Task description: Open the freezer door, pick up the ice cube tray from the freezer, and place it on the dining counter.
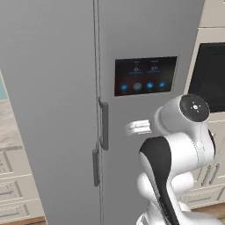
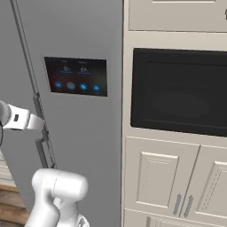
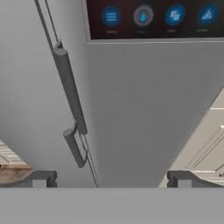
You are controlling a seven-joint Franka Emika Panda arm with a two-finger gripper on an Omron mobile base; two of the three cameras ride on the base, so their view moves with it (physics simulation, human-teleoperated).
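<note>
A simulated kitchen, cream cabinets to the right and a tall grey two-door fridge straight ahead of the robot. Nearest the camera, the gripper (image 3: 111,179) stands with its jaws spread wide and nothing between them, hovering in front of the door with the touchscreen panel (image 1: 145,75) and not touching it. Just beyond, left of the centre seam, the freezer door (image 1: 52,110) is shut, a plain matte-grey slab. Its vertical bar handle (image 1: 95,167) sits beside the seam, lower than the neighbouring door's handle (image 1: 104,124).

The freezer door will likely feel stiff and heavy, held by a seal, and swing on hinges at its far left edge. The bar is rigid, smooth and possibly slippery; the best hold looks to be around its middle, jaws straddling it crosswise. The ice cube tray presumably lies hidden behind that door.
</note>
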